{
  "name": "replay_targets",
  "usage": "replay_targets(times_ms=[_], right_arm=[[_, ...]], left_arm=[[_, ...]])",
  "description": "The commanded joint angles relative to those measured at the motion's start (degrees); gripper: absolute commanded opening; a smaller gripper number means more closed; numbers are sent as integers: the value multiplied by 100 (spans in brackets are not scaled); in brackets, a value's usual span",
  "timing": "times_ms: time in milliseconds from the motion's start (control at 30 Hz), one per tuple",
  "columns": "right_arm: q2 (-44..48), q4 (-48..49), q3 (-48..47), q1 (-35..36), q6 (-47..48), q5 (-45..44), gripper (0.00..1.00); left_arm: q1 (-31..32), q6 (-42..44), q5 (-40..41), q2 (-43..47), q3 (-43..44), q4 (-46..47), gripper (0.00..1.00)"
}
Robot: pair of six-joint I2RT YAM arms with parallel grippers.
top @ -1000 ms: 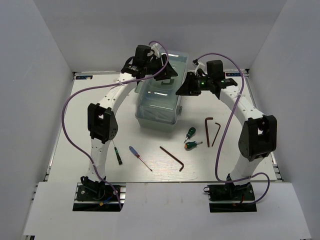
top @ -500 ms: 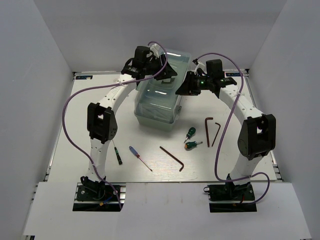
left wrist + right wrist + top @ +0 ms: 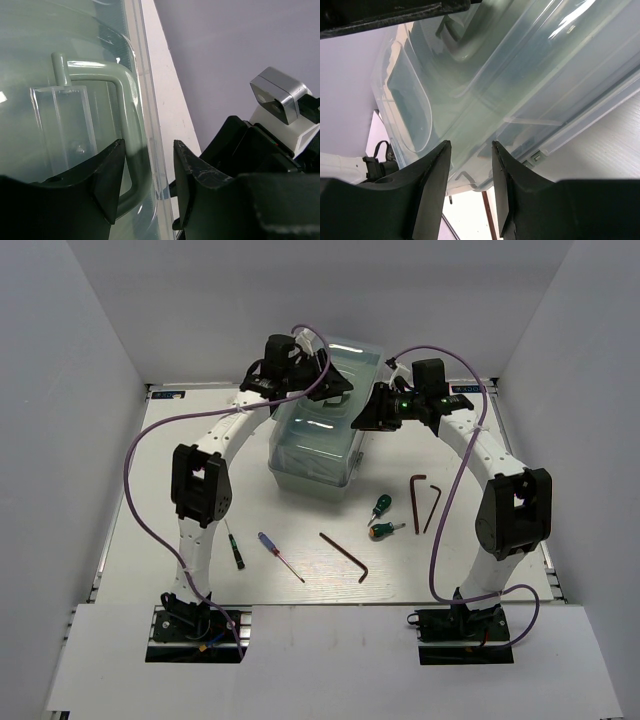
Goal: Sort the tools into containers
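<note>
The toolbox (image 3: 315,445), pale mint-green with a translucent lid, stands at the back middle. My left gripper (image 3: 335,390) is over its far end. In the left wrist view its fingers (image 3: 107,185) are part open astride the box's clear edge. My right gripper (image 3: 366,418) is at the box's right side, and its fingers (image 3: 432,185) straddle the box's rim (image 3: 470,177). On the table lie a black-handled screwdriver (image 3: 234,551), a blue-handled screwdriver (image 3: 279,555), two stubby green-and-orange screwdrivers (image 3: 380,505) (image 3: 386,530) and three hex keys (image 3: 346,556) (image 3: 416,500) (image 3: 434,506).
White walls close in the table on the left, right and back. Purple cables loop over both arms. The tools lie in a band between the toolbox and the arm bases. A hex key (image 3: 486,212) shows below the box in the right wrist view.
My left gripper has stayed in place over the lid. The toolbox's near end has swung a little to the left and back. The right gripper and the loose tools have stayed put.
</note>
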State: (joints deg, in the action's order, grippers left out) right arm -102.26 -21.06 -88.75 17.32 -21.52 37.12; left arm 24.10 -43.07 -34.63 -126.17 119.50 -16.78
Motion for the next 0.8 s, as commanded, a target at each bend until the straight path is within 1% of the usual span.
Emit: replay_targets(times_ms=[0,300,467,633,767], right_arm=[[-242,-48,-90,263,122,-241,44],[-277,-65,-99,228,139,-267,44],[-277,-56,-107,236,165,-285,44],[-277,-83,-107,219,174,-302,44],[-146,-100,-125,157,166,-215,46]], left_arm=[[376,-404,-1115,506,-6,579,52],[376,-852,-1405,506,-120,1369,52],[324,-1247,-1520,558,-296,1879,52],[271,-1301,-1573,611,-462,1985,51],[271,-1301,-1573,611,-533,1985,51]])
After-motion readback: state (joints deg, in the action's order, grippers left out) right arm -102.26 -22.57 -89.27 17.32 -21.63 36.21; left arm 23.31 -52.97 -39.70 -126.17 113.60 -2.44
